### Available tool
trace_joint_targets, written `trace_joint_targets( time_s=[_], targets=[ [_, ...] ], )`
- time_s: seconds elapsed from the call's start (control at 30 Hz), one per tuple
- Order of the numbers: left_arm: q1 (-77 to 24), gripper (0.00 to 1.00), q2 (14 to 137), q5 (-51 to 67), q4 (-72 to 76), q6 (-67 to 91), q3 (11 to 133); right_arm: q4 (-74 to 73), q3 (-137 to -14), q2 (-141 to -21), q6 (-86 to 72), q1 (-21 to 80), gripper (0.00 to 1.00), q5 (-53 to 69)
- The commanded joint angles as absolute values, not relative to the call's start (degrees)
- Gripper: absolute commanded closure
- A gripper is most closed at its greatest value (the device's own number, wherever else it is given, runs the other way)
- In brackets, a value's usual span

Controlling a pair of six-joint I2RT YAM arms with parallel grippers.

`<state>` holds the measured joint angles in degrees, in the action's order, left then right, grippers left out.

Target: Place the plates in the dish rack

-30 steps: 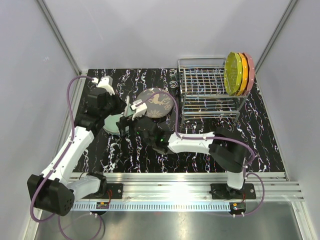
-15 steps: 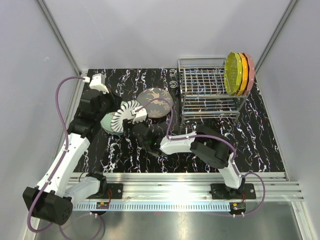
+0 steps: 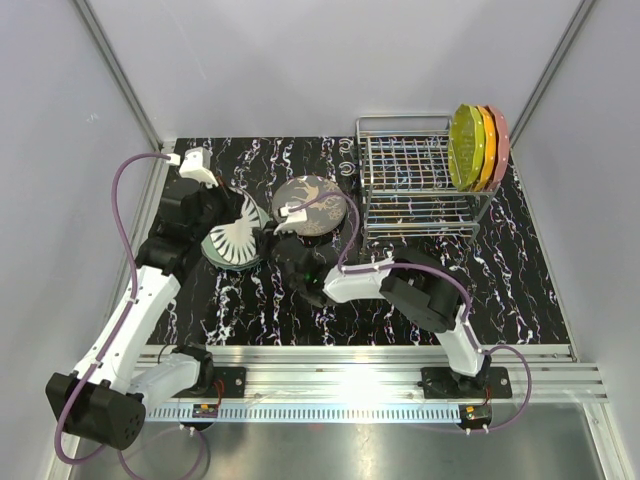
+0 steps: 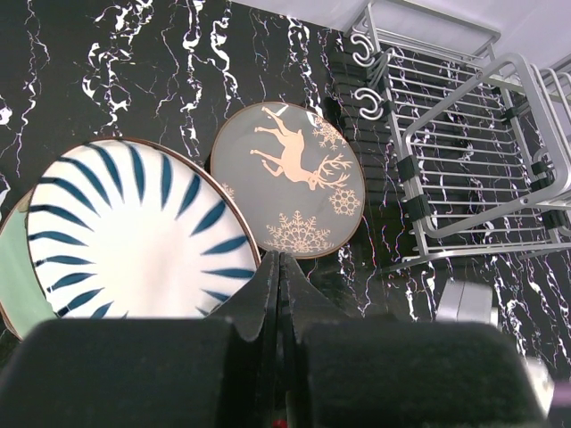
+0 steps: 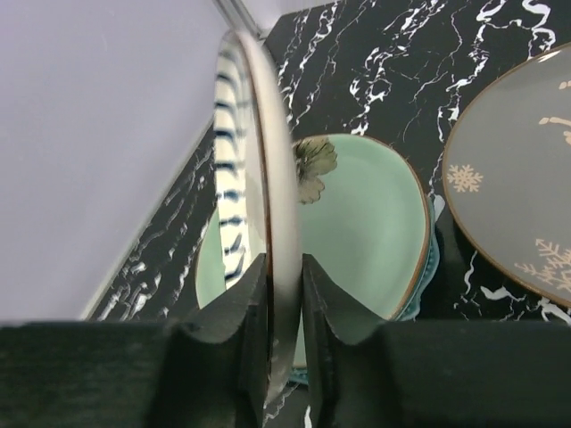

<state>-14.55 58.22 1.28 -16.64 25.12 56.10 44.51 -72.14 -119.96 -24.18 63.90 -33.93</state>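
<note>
A white plate with dark stripes (image 3: 235,240) stands tilted over a green plate (image 3: 209,247) left of centre. My right gripper (image 5: 284,267) is shut on the striped plate's rim (image 5: 268,178), which shows edge-on in the right wrist view. My left gripper (image 4: 279,260) is shut and empty, its tips close beside the striped plate (image 4: 125,232). A dark plate with a pale deer and snowflakes (image 3: 312,203) lies flat beside them. The chrome dish rack (image 3: 415,185) stands at the back right. Yellow-green (image 3: 465,147), orange (image 3: 487,145) and pink (image 3: 500,145) plates stand upright at its right end.
Grey walls close in the black marbled table on the left, back and right. The rack's left slots (image 4: 464,152) hold nothing. Two chrome hooks (image 4: 366,76) hang on the rack's left end. The right arm (image 3: 400,285) stretches across the table's middle.
My right gripper has closed on the striped plate's rim. The plate came up tilted and has shifted a little left and down. The left arm rose a little.
</note>
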Motion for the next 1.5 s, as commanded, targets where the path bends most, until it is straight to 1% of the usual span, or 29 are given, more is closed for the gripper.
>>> trace_joint_targets(
  time_s=[0.0,0.07,0.17,0.3,0.37,0.47,0.5,0.67,0.73,0.83,0.93,1.03,1.07,1.17,1.27,1.33,1.37,1.4,1.47],
  targets=[
    [-14.33,1.0,58.18,0.26,-14.24,24.96,57.3,51.5,-71.28,-119.79,-33.03,60.74,0.79,-29.99],
    [-14.24,1.0,58.1,-1.4,-14.33,24.7,57.3,52.46,-70.58,-119.62,-35.41,59.42,0.85,-29.01],
    [-14.15,1.0,57.75,-2.37,-14.68,24.26,57.57,52.04,-70.92,-118.83,-34.99,58.63,0.94,-28.3],
    [-13.89,1.0,57.66,-1.94,-14.85,23.12,57.83,48.87,-73.3,-117.51,-32.09,58.45,1.0,-28.39],
    [-13.8,0.99,57.48,-2.11,-15.38,22.42,58.09,47.38,-74.61,-116.64,-30.94,58.45,1.0,-28.21],
    [-13.45,0.94,57.04,-2.99,-15.47,21.89,58.1,45.01,-76.46,-115.06,-29.8,58.27,1.0,-27.95],
    [-13.36,0.89,56.87,-3.34,-15.56,21.8,58.1,43.78,-77.16,-114.61,-29.71,58.27,1.0,-28.04],
    [-13.01,0.78,56.51,-4.48,-16.26,21.36,58.45,32.36,-83.14,-110.23,-28.22,57.92,1.0,-29.53],
    [-13.01,0.72,56.08,-5.71,-16.78,21.18,58.45,29.29,-84.02,-108.64,-27.51,57.74,1.0,-29.71],
    [-13.01,0.69,55.37,-7.73,-17.22,20.92,58.53,26.29,-83.94,-105.3,-24.97,57.74,1.0,-31.11],
    [-13.01,0.67,54.58,-8.87,-17.05,20.65,58.36,26.28,-82.1,-101.96,-22.68,57.66,1.0,-31.73],
    [-13.01,0.63,54.14,-9.75,-16.79,20.39,57.92,24.71,-79.9,-98.1,-20.84,57.66,1.0,-32.87],
    [-13.01,0.57,54.14,-9.84,-16.87,20.3,58.01,24.26,-79.46,-95.74,-20.22,57.66,1.0,-33.48],
    [-13.01,0.49,53.88,-9.76,-17.23,20.3,58.18,20.49,-78.4,-90.45,-16.27,57.66,1.0,-36.28],
    [-13.01,0.43,53.35,-9.49,-17.14,20.22,58.18,17.41,-77.52,-84.58,-10.3,57.74,1.0,-39.97],
    [-13.01,0.22,53.0,-9.14,-17.14,20.13,58.18,15.39,-77.52,-80.53,-5.48,57.74,1.0,-41.74],
    [-13.01,0.13,53.09,-9.4,-17.14,20.21,58.18,14.68,-77.61,-79.29,-3.97,57.74,1.0,-43.4],
    [-13.01,0.06,53.0,-9.67,-17.14,20.3,58.18,13.29,-77.87,-78.06,-2.65,57.66,1.0,-43.94],
    [-13.01,0.04,52.91,-10.1,-17.4,20.39,58.18,12.66,-77.87,-74.72,2.43,57.66,1.0,-46.04]
  ],
)
